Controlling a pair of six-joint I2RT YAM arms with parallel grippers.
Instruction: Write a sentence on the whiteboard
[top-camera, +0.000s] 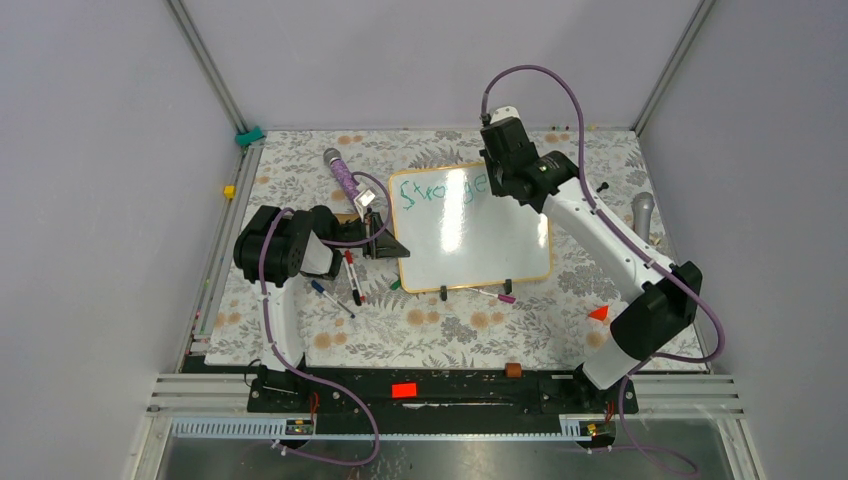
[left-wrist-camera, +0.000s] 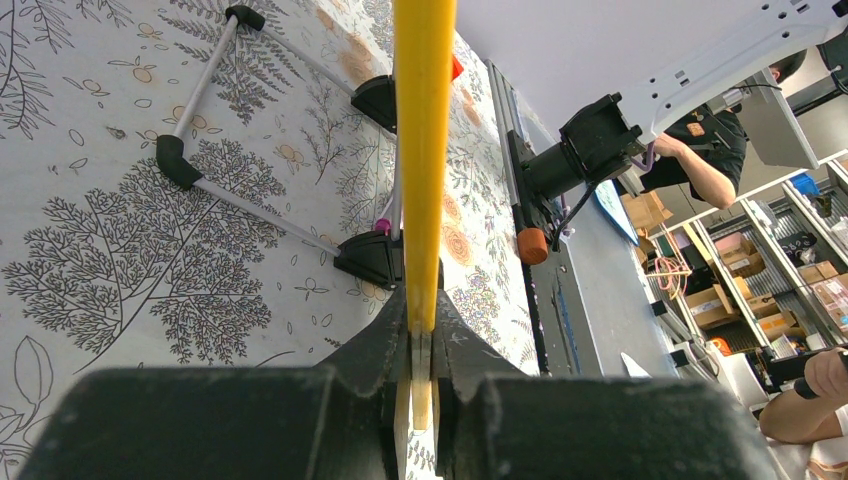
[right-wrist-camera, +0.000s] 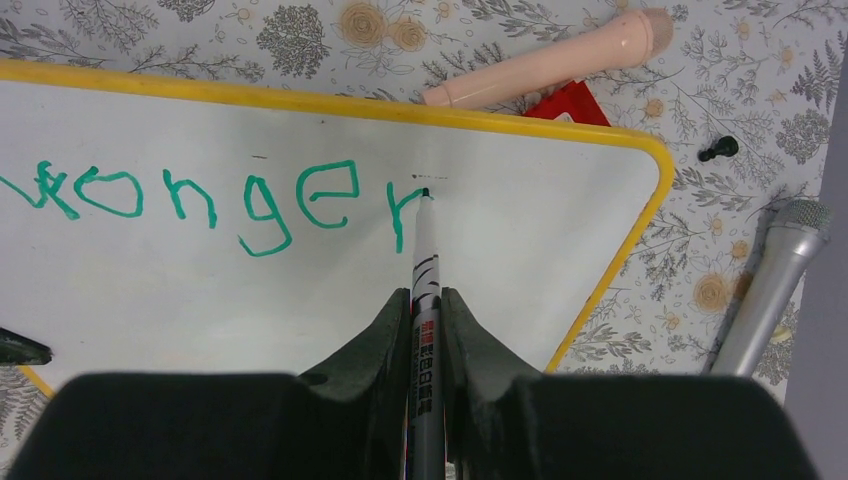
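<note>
The whiteboard (top-camera: 480, 250) lies on the floral table (top-camera: 450, 330), and the sentence (right-wrist-camera: 262, 205) reads "Stronger" so far. The right gripper (right-wrist-camera: 428, 300) clamps the marker (right-wrist-camera: 424, 250), tip down. The left gripper (left-wrist-camera: 421, 338) pinches the whiteboard's edge. If that pinch slips, the whiteboard could skid and the letters smear.

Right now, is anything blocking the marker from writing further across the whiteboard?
Nothing visible does. The marker in the right gripper sits at the last green letter; the whiteboard beyond is bare to its frame.

White links (top-camera: 600, 225), black joint housings (top-camera: 655, 310), purple cables (top-camera: 535, 68) looped alongside, black wedge-shaped pincer fingers (right-wrist-camera: 375, 340).
</note>
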